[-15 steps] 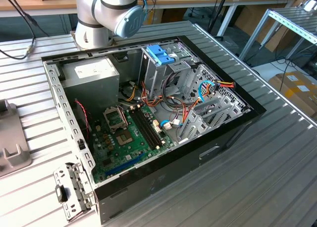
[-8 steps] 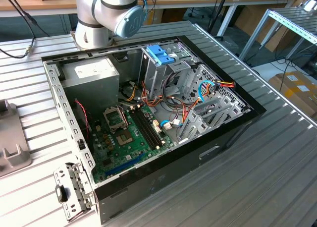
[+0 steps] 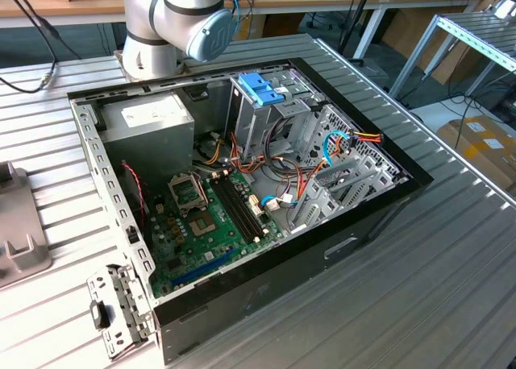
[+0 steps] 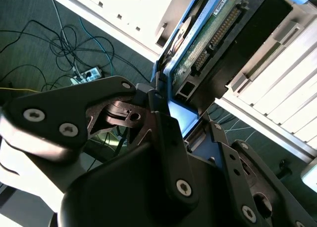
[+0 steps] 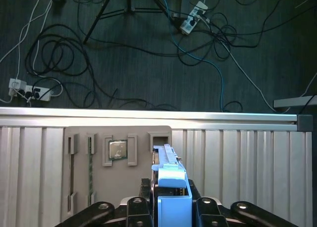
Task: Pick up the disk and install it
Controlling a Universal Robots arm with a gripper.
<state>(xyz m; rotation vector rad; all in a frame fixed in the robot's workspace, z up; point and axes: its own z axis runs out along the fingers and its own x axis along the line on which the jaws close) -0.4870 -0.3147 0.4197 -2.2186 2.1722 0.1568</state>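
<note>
The fingers (image 4: 166, 133) grip the disk (image 5: 171, 182) on edge, its long axis running straight out from between them

In the exterior view, a ribbed metal surface (image 3: 451, 288) is backed by a wooden desk (image 3: 298, 0) along the upper edge; a cardboard box (image 3: 484, 143) is seen at the exterior view's right.

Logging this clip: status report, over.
Gripper shut on disk, disk on edge. At grey tray on table. Nothing seen blocking.
</note>
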